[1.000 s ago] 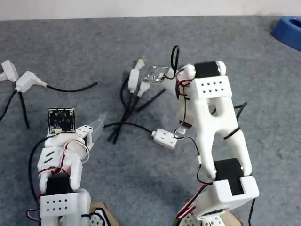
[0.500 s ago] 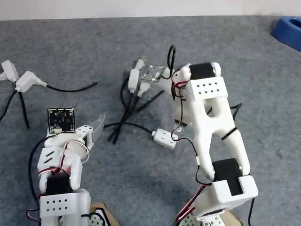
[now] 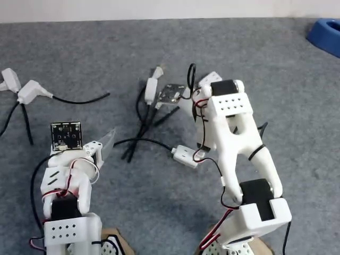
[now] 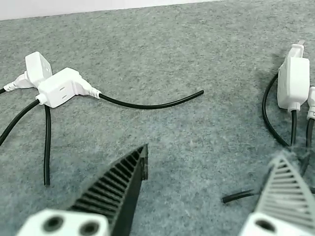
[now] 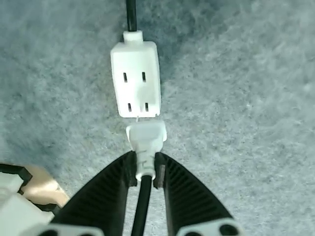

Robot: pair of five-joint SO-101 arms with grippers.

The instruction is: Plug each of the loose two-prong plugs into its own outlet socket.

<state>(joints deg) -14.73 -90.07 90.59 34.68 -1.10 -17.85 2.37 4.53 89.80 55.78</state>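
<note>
My right gripper (image 5: pixel 144 161) is shut on a white two-prong plug (image 5: pixel 146 136) by its neck, black cord trailing back between the fingers. The plug's prong end sits right against the end of a white outlet block (image 5: pixel 135 78) with two pairs of slots on its face. In the high view a white outlet block (image 3: pixel 186 155) lies on the grey mat beside the right arm (image 3: pixel 228 106). My left gripper (image 4: pixel 213 152) hangs open over bare mat. Two white connectors (image 4: pixel 61 88) (image 4: pixel 38 69) with black cords lie far left, another (image 4: pixel 294 81) lies to the right.
A tangle of black cords (image 3: pixel 142 127) lies between the arms, with a white connector (image 3: pixel 151 89) at its far end. A blue bowl (image 3: pixel 325 33) sits at the back right corner. Open mat lies in front of the left arm (image 3: pixel 69 175).
The right arm's wrist has moved down toward the mat, carrying the plug along. The left arm has barely moved.
</note>
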